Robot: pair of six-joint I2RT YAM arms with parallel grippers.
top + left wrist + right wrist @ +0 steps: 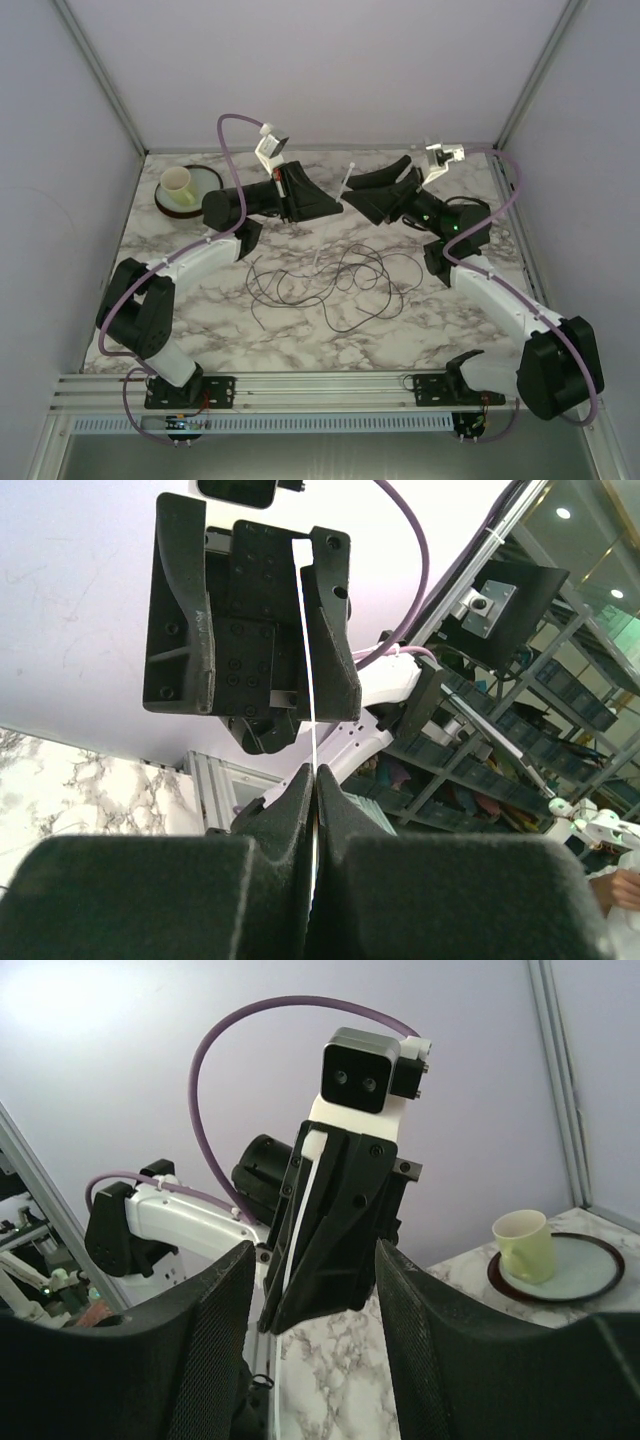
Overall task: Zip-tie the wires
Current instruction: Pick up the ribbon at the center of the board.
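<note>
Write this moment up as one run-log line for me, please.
left hand: raised, shut on white zip tie | right hand: open around the tie | wires: loose loops on table, not yet tied

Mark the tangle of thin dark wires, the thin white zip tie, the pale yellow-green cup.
tangle of thin dark wires [338, 270], top view, crossing loops.
thin white zip tie [306, 650], left wrist view, mid-strap.
pale yellow-green cup [524, 1244], right wrist view, side wall.
</note>
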